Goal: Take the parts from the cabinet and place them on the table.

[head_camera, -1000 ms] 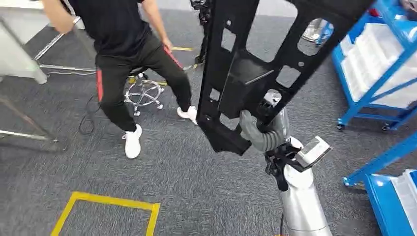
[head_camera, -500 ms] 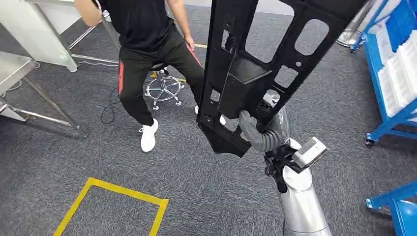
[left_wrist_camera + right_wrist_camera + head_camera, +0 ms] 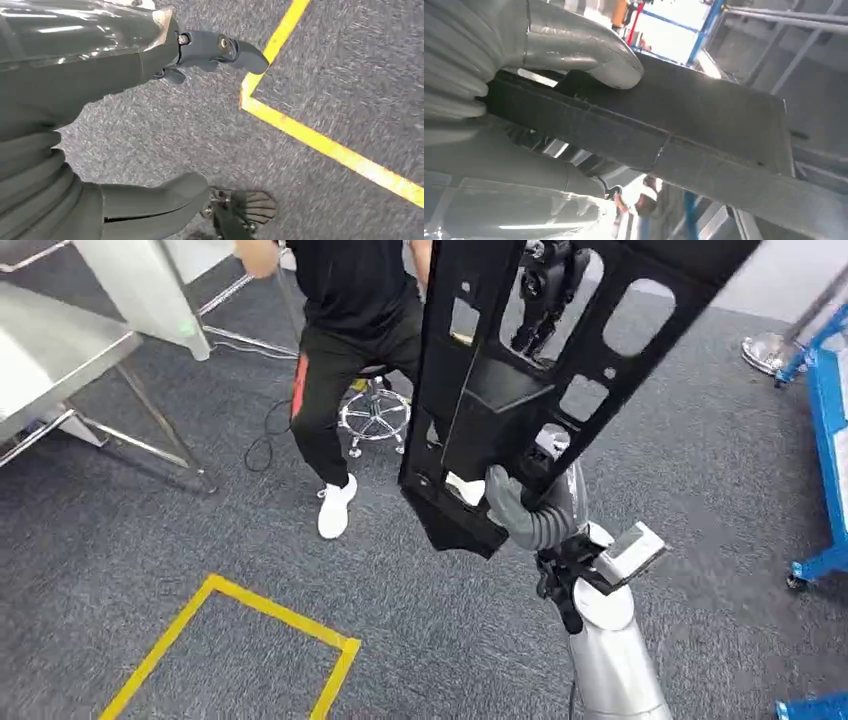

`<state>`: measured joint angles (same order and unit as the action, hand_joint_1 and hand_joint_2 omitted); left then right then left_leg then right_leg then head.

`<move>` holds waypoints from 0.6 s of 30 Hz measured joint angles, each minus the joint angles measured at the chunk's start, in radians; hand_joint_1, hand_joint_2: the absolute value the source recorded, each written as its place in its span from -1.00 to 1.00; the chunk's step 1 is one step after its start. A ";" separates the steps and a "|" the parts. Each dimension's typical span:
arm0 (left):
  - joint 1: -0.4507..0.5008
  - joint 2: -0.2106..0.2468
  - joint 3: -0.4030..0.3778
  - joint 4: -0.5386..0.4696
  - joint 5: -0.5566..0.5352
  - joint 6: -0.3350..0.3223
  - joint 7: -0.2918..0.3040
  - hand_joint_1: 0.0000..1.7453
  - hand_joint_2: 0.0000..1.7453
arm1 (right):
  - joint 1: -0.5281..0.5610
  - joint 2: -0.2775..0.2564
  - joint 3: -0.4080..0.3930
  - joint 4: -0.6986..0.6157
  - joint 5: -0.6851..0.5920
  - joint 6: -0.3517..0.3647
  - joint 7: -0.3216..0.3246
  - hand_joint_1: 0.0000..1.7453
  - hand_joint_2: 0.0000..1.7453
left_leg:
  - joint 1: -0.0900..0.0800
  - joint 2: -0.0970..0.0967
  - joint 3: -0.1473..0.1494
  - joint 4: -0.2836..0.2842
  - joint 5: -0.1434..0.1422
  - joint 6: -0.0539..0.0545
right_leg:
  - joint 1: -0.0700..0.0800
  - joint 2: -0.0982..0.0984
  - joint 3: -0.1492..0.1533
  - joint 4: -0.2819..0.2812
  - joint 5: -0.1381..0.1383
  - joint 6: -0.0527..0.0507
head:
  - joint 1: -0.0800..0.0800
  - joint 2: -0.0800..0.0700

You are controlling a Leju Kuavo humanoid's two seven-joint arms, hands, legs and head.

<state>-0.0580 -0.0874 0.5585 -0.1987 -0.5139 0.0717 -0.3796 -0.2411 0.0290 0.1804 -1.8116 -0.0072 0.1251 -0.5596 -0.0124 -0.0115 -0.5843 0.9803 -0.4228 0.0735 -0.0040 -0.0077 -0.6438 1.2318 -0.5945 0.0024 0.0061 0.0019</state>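
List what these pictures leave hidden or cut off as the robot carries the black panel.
- Head view: the black panel runs past the top edge, so its full length is unknown.
- Head view: the panel covers the right hand's fingertips.
- Head view: the person is cut off above the chest.
- Head view: the steel table is cut by the left edge.

Whole head view swung left: camera turned, not things. Steel table [image 3: 60, 350] now larger at far left. Blue cabinet [image 3: 828, 410] slid to right edge, mostly out of frame. Person [image 3: 350, 360] and stool [image 3: 375, 415] now nearer centre, partly behind black panel [image 3: 520, 380]. Yellow floor tape [image 3: 270, 615] shifted right.
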 joint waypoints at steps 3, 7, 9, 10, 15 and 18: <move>0.001 -0.005 0.000 0.000 -0.001 0.000 0.000 -1.00 1.00 | 0.007 -0.005 0.000 0.001 0.002 -0.002 0.003 1.00 1.00 | 0.002 -0.040 0.001 0.002 -0.002 -0.004 | -0.011 0.003 -0.058 0.065 0.005 0.024 | 0.000 0.000; 0.004 -0.004 0.003 0.000 -0.001 0.000 0.000 -1.00 1.00 | 0.006 -0.009 0.000 0.005 0.002 -0.004 0.000 1.00 1.00 | 0.009 -0.085 -0.007 0.034 -0.024 -0.035 | -0.024 0.047 0.048 -0.190 0.121 0.058 | 0.003 0.000; 0.004 -0.005 0.006 0.000 0.000 0.000 0.000 -1.00 1.00 | 0.006 -0.009 0.001 0.006 0.002 -0.005 -0.002 1.00 1.00 | 0.011 -0.096 -0.018 0.040 -0.026 -0.040 | -0.025 0.041 0.055 -0.197 0.123 0.035 | 0.000 0.000; 0.007 -0.005 0.009 0.000 0.000 0.000 0.001 -1.00 1.00 | 0.004 -0.009 0.001 0.008 0.002 -0.005 -0.001 1.00 1.00 | 0.013 -0.102 -0.020 0.037 -0.023 -0.044 | -0.019 0.036 0.054 -0.195 0.124 0.028 | 0.001 0.000; 0.004 -0.005 0.010 0.000 -0.002 0.002 -0.001 -1.00 1.00 | -0.003 -0.007 0.001 0.011 0.002 -0.006 -0.002 1.00 1.00 | 0.018 0.001 -0.117 0.233 -0.127 -0.067 | -0.024 -0.004 0.063 -0.199 0.120 0.003 | -0.010 0.000; 0.008 -0.007 0.010 0.000 -0.010 0.002 -0.001 -1.00 1.00 | -0.001 -0.008 0.001 0.018 0.002 -0.005 -0.002 1.00 1.00 | 0.022 0.009 -0.188 0.343 -0.139 -0.069 | -0.018 -0.033 0.064 -0.199 0.116 -0.002 | -0.010 0.000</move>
<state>-0.0499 -0.0946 0.5680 -0.1984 -0.5234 0.0736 -0.3807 -0.2423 0.0214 0.1812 -1.7941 -0.0053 0.1198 -0.5612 0.0097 -0.0028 -0.7725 1.3237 -0.5614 0.0048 -0.0223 -0.0412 -0.5796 1.0327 -0.4783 -0.0001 -0.0034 0.0019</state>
